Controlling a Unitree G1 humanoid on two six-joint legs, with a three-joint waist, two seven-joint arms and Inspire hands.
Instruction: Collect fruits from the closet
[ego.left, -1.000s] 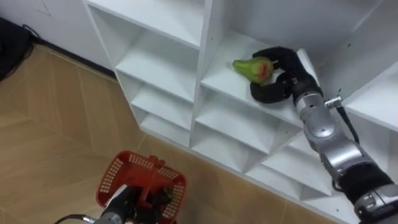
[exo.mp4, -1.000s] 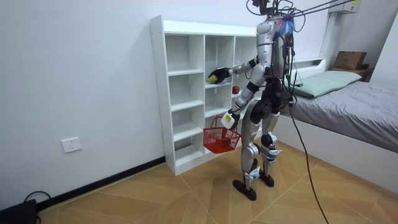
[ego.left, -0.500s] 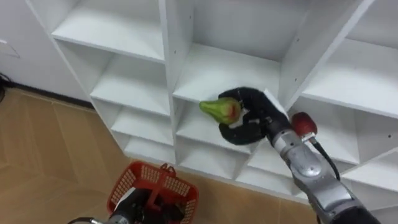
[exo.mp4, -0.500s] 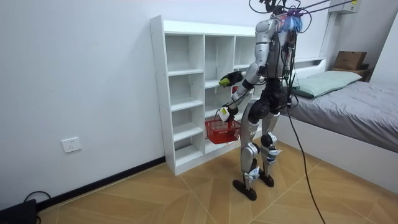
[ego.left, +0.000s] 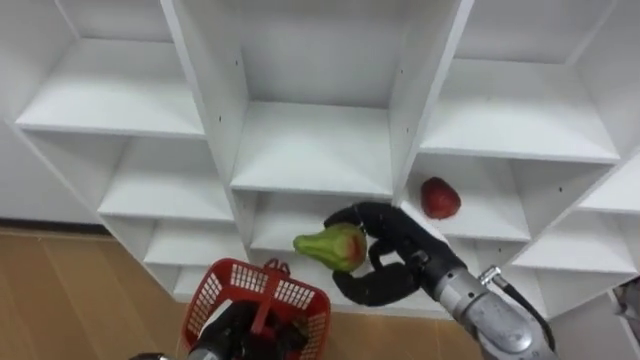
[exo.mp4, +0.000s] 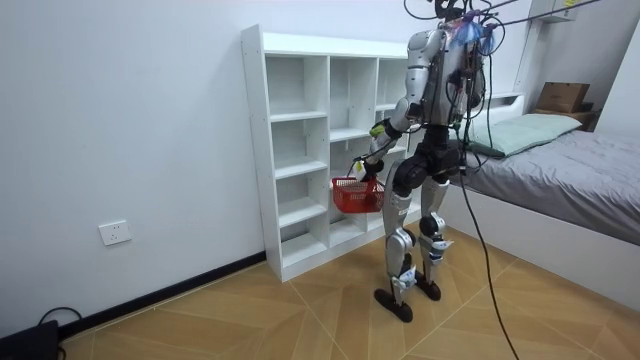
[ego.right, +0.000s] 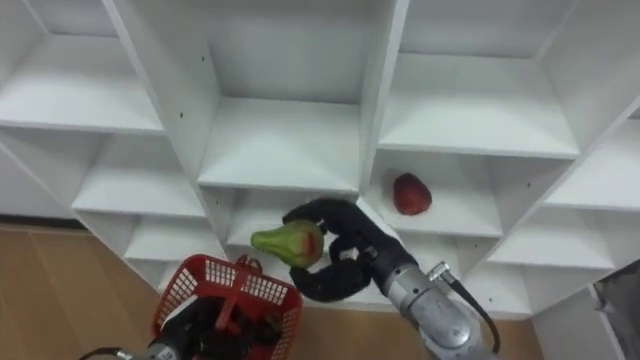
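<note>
task approx. midway, going by this: one fruit, a green pear (ego.left: 328, 247) w/ a red patch, is off the shelf & in the right hand (ego.left: 405, 258), lower centre of frame, in front of the white closet (ego.left: 315, 150). fingers curl over its top & the thumb hooks below, so the hand is closed round the pear, w/ the pear sticking out twd frame left. in frame it sits just above the right end of the red basket (ego.left: 290, 292), bottom centre-left; it's not inside yet. the left hand (ego.left: 232, 330), at the bottom edge, grips the basket by its handle & holds it up near the pear. can't tell if the basket has any fruit in it; the inside is dark & partly hidden. left to do, i'd say: drop the pear in, then fetch the red fruit (ego.left: 440, 197). that one lies on a shelf in the right-hand column, centre right of frame, above & right of the right hand & apart from it.
</note>
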